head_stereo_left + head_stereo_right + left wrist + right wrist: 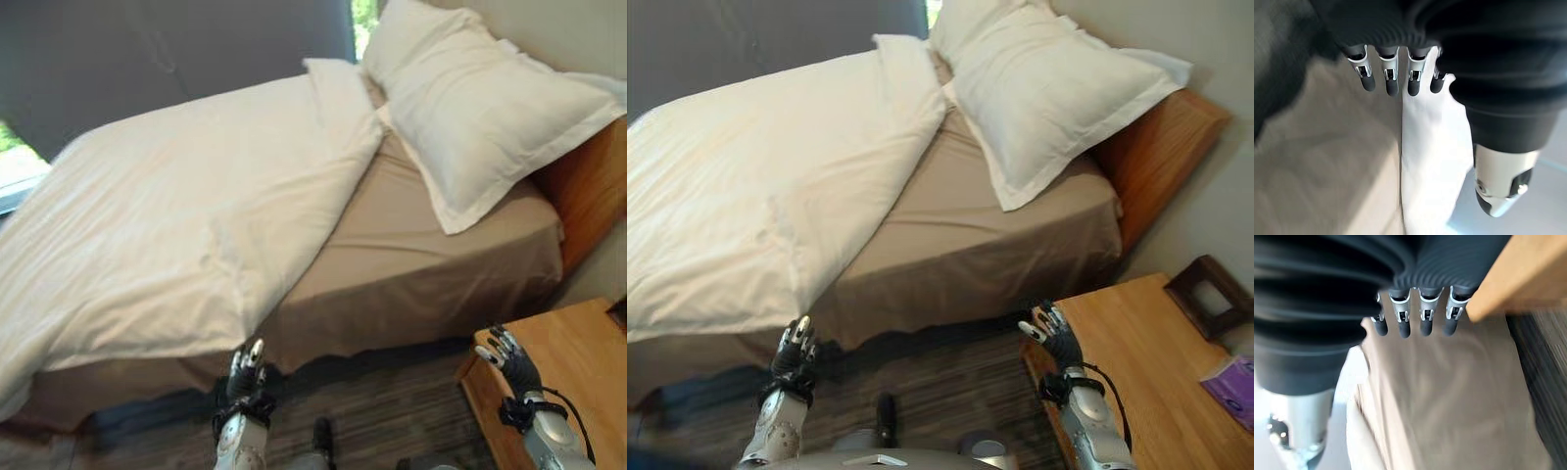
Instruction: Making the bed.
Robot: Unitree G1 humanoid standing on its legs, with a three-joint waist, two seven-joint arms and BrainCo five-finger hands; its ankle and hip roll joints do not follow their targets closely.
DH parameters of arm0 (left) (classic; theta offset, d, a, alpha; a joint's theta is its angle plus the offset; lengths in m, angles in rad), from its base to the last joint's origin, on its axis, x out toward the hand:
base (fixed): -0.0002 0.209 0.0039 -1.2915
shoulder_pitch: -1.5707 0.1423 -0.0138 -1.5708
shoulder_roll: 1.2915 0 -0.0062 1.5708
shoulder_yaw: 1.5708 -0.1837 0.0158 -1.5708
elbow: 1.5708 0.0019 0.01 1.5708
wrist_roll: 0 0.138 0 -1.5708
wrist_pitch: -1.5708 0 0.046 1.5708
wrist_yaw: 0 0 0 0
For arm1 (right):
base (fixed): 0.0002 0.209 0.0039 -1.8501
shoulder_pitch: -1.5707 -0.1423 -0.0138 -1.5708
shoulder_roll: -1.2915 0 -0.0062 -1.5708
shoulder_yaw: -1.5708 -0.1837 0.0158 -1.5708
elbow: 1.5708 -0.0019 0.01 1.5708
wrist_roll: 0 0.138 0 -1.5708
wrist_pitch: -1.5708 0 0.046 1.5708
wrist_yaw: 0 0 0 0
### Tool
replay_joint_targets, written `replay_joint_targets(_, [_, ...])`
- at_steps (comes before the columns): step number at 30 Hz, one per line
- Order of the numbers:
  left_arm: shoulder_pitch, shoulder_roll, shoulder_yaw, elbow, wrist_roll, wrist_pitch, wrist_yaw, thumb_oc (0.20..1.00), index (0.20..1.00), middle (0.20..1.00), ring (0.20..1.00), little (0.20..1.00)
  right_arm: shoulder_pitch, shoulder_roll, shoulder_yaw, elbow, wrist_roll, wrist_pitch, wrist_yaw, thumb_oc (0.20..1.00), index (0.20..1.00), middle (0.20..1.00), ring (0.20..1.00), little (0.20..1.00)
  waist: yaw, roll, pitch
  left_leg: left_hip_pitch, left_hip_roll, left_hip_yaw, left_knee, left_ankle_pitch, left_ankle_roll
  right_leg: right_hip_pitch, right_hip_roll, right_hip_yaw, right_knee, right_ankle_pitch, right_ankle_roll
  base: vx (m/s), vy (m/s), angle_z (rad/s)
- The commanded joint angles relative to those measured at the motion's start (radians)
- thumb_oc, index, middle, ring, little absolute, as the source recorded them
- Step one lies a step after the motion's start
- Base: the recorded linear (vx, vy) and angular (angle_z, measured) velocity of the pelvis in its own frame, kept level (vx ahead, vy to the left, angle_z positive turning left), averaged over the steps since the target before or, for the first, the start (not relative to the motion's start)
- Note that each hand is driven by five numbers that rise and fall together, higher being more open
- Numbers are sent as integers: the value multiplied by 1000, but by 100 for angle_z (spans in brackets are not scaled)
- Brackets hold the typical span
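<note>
**White duvet off to one side, tan sheet bare by the pillows**

White duvet [186, 206] covers the far and left part of the bed [411, 284], lying aslant. Its near edge runs diagonally from the pillows down toward the bed's near side, where a fold hangs just over the edge. The top corner of the duvet is turned up against the pillows. A tan sheet [402, 235] lies uncovered between that diagonal edge and the headboard end, and drapes down the near side of the mattress.

Two white pillows [1048, 88] lean at the head of the bed, the front one large and tilted, its lower corner resting on the tan sheet. A wooden headboard [1161, 147] stands behind them.

The left hand [247, 367] is raised in front of the bed's near side, below the hanging duvet fold, fingers [1391, 81] straight and holding nothing; it touches neither cloth. The right hand [1050, 333] is up beside the corner of a wooden desk [1146, 372], apart from the bed, its fingers [1422, 318] also extended and empty.

On the desk sit a dark frame [1210, 294] and a purple packet [1234, 387] near its far edge. Striped carpet [931, 392] covers the floor between the hands.
</note>
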Motion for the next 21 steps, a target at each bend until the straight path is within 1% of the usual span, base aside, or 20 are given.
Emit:
replay_joint_targets(1, [-38,57,9,-82,46,-52,-8,1000,1000,1000,1000,1000,-73,33,24,-39,22,-39,4,1000,1000,1000,1000,1000,14,-38,0,41,-3,56,-7,-72,28,81,-107,150,-171,102,143,142,203,-44])
replay_joint_targets(2, [-47,68,13,-101,45,-56,-4,1000,1000,1000,1000,1000,-85,41,38,-40,14,-34,6,1000,1000,1000,1000,1000,18,-45,-12,51,-10,85,-5,-98,43,67,-125,169,-155,105,165,186,269,-59])
replay_joint_targets(3, [-51,73,16,-106,44,-55,-3,1000,1000,1000,1000,1000,-88,45,42,-44,16,-32,9,1000,1000,1000,1000,1000,21,-49,-14,57,-14,95,-4,-110,50,59,-135,174,-142,107,176,147,192,-70])
replay_joint_targets(4, [-51,73,16,-106,44,-55,-3,1000,1000,1000,1000,1000,-88,45,42,-44,16,-32,9,1000,1000,1000,1000,1000,22,-49,-14,57,-14,96,-4,-110,50,59,-135,176,-141,107,176,117,190,-62])
replay_joint_targets(5, [-55,82,19,-119,49,-54,2,1000,1000,1000,1000,1000,-101,56,51,-43,28,-30,12,1000,1000,1000,1000,1000,24,-51,-14,71,-24,116,-9,-125,64,31,-148,190,-92,118,201,72,124,-50])
replay_joint_targets(6, [-55,82,19,-119,49,-54,2,1000,1000,1000,1000,1000,-101,56,50,-43,28,-30,12,1000,1000,1000,1000,1000,24,-51,-14,71,-24,117,-9,-125,64,30,-148,190,-92,118,201,126,241,-20])
replay_joint_targets(8, [-69,93,15,-109,68,-47,8,1000,1000,1000,1000,1000,-104,61,57,-40,16,-25,17,1000,1000,1000,1000,1000,14,-49,-4,105,-44,125,-36,-139,83,-36,-152,206,49,184,240,79,213,14])
replay_joint_targets(9, [-72,96,12,-112,73,-47,7,1000,1000,1000,1000,1000,-103,62,58,-41,10,-22,18,1000,1000,1000,1000,1000,8,-46,4,122,-49,123,-49,-142,89,-70,-150,209,118,226,249,27,115,16])
replay_joint_targets(10, [-72,96,12,-112,73,-47,8,1000,1000,1000,1000,1000,-103,62,57,-41,10,-22,18,1000,1000,1000,1000,1000,8,-46,4,122,-48,124,-50,-141,89,-73,-149,210,121,225,249,-2,147,12])
replay_joint_targets(11, [-83,109,13,-115,86,-48,13,1000,1000,1000,1000,1000,-109,63,61,-44,6,-24,16,1000,1000,1000,1000,1000,-11,-37,36,152,-48,130,-70,-140,96,-147,-147,206,231,315,263,32,135,13])
replay_joint_targets(13, [-84,117,10,-118,107,-42,6,1000,1000,1000,1000,1000,-102,72,57,-39,17,-23,22,1000,1000,1000,1000,1000,-22,-28,43,175,-46,123,-87,-146,92,-176,-145,190,228,307,249,108,108,16])
replay_joint_targets(14, [-85,121,13,-120,119,-45,10,1000,1000,1000,1000,1000,-104,76,57,-34,23,-25,22,1000,1000,1000,1000,1000,-21,-24,43,187,-43,127,-94,-151,90,-203,-160,156,200,299,243,94,30,-1])
replay_joint_targets(15, [-84,121,13,-120,119,-45,10,1000,1000,1000,1000,1000,-104,76,58,-34,24,-25,22,1000,1000,1000,1000,1000,-25,-25,46,190,-44,123,-95,-151,90,-200,-162,153,201,296,243,126,6,-4])
replay_joint_targets(16, [-84,132,18,-138,130,-47,11,1000,1000,1000,1000,1000,-109,77,59,-25,22,-24,20,1000,1000,1000,1000,1000,-27,-22,43,201,-44,129,-99,-160,81,-220,-182,90,104,273,234,132,-12,-8])
replay_joint_targets(17, [-82,136,20,-150,135,-50,8,1000,1000,1000,1000,1000,-111,75,61,-23,23,-24,24,1000,1000,1000,1000,1000,-32,-23,41,211,-47,128,-103,-164,78,-222,-175,76,51,263,232,166,-23,-17])
replay_joint_targets(18, [-83,144,17,-154,144,-51,3,1000,1000,1000,1000,1000,-114,72,65,-21,23,-23,32,1000,1000,1000,1000,1000,-35,-26,37,216,-51,124,-107,-166,76,-226,-160,77,6,256,232,86,-17,-31])
replay_joint_targets(19, [-83,144,17,-154,144,-51,3,1000,1000,1000,1000,1000,-114,71,65,-21,23,-24,32,1000,1000,1000,1000,1000,-37,-25,39,218,-50,123,-108,-167,76,-222,-159,75,4,256,232,77,-50,-23])
replay_joint_targets(20, [-84,157,17,-173,158,-48,-5,1000,1000,1000,1000,1000,-114,72,77,-25,31,-25,44,1000,1000,1000,1000,1000,-33,-35,28,211,-56,109,-98,-172,72,-185,-150,80,-71,224,208,40,-38,5])
replay_joint_targets(21, [-84,158,17,-173,158,-48,-4,1000,1000,1000,1000,1000,-114,72,77,-25,31,-25,45,1000,1000,1000,1000,1000,-34,-35,29,212,-56,107,-97,-172,73,-181,-150,78,-73,225,208,57,-96,35])
